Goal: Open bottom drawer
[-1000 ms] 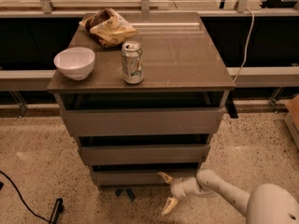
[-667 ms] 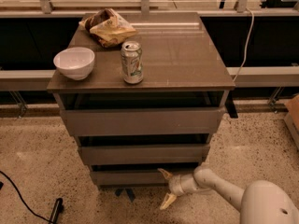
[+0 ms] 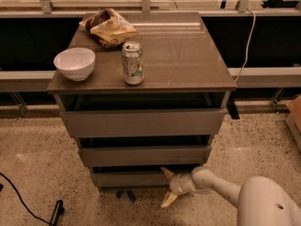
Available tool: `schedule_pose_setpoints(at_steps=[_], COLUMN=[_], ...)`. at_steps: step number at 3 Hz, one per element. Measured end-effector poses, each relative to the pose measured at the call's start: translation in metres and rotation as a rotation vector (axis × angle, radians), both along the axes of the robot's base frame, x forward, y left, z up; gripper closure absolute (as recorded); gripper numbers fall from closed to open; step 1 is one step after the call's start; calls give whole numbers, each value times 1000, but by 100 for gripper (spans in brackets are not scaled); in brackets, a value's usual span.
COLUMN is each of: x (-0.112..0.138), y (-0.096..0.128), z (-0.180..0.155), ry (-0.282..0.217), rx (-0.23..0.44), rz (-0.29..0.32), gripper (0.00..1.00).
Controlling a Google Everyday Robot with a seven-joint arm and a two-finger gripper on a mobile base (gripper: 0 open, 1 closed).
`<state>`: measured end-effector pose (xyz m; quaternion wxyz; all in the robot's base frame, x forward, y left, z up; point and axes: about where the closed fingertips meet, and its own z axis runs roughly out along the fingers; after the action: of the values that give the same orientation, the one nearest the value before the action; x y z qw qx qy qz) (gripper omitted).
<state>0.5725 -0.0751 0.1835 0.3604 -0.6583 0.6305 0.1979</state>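
Note:
The bottom drawer (image 3: pixel 131 178) is the slimmest of three grey-brown handleless fronts, low on the cabinet near the floor. It looks shut or nearly shut, with a dark gap above it. My gripper (image 3: pixel 167 186) is at the drawer's right end, its white arm reaching in from the lower right. Its two pale fingers are spread open, the upper one (image 3: pixel 167 173) at the drawer's top edge and the lower one (image 3: pixel 168 200) below the front. Nothing is held.
On the cabinet top (image 3: pixel 188 55) stand a white bowl (image 3: pixel 74 63), a soda can (image 3: pixel 132 62) and a crumpled chip bag (image 3: pixel 109 27). The middle drawer (image 3: pixel 143 155) and top drawer (image 3: pixel 141 121) are above. A black cable (image 3: pixel 23 201) lies on the speckled floor at left.
The gripper has moved a little further in toward the cabinet, closer to the bottom drawer's right end. The drawers have not visibly moved.

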Motion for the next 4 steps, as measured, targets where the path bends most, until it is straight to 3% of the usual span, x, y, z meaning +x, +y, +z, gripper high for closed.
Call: schedule_pose_setpoints(at_steps=[2, 4], x=[4, 7], y=[-16, -32], z=[12, 10], ry=[-49, -47], rx=[-101, -184], rz=[-22, -7], gripper=[0, 0])
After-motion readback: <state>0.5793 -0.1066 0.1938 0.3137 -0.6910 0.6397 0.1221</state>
